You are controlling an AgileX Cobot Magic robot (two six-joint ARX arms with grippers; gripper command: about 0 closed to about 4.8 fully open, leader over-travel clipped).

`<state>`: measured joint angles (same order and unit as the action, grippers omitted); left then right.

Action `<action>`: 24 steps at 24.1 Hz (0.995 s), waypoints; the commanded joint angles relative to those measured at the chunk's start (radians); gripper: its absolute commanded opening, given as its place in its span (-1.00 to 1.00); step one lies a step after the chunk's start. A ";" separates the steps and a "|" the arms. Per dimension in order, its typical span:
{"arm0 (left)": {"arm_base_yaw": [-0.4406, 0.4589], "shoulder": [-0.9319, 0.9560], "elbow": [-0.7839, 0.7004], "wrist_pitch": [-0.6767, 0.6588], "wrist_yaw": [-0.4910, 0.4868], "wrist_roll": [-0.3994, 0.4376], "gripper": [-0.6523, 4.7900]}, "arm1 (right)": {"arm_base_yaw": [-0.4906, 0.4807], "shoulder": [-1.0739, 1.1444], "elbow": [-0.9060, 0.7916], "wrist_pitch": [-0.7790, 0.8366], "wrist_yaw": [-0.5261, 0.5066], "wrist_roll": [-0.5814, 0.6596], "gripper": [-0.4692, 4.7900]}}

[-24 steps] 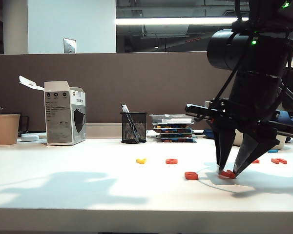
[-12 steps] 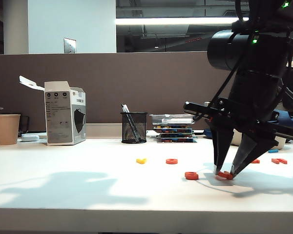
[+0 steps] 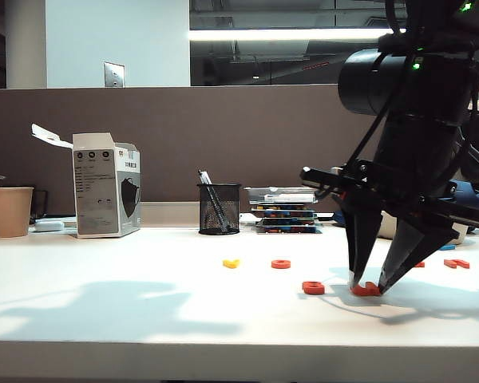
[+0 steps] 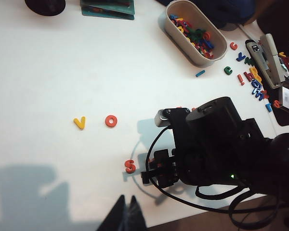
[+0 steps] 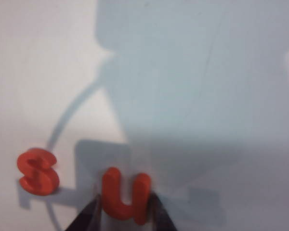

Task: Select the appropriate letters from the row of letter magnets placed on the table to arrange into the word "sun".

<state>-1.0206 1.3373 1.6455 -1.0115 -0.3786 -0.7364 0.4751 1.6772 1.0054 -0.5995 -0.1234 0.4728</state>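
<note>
Orange-red and yellow letters on a white surface (image 3: 104, 319)

An orange-red S (image 5: 37, 171) and U (image 5: 125, 195) are seen beside dark jaws; a yellow letter (image 3: 231, 262), tan cup (image 3: 10, 211), black mesh holder (image 3: 219, 209) and brown partition (image 3: 223, 136) are shown.

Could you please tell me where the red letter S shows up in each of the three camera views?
Exterior view: the S lies on the table, just left of the right gripper.
Left wrist view: the S sits beside the right arm.
Right wrist view: the S lies beside the U.
Shared landmark: the right gripper.
</note>
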 commanded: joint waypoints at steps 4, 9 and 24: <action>0.000 -0.003 0.004 0.000 -0.001 0.003 -0.78 | 0.000 0.013 -0.012 -0.047 0.017 -0.002 -0.20; 0.000 -0.003 0.004 0.000 -0.002 0.003 -0.78 | 0.000 0.013 -0.011 -0.035 0.013 -0.002 0.15; 0.000 -0.003 0.004 0.000 -0.002 0.003 -0.78 | 0.000 0.013 0.113 -0.058 -0.010 -0.029 0.19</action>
<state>-1.0206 1.3373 1.6455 -1.0138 -0.3786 -0.7364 0.4747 1.6955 1.0927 -0.6609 -0.1322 0.4656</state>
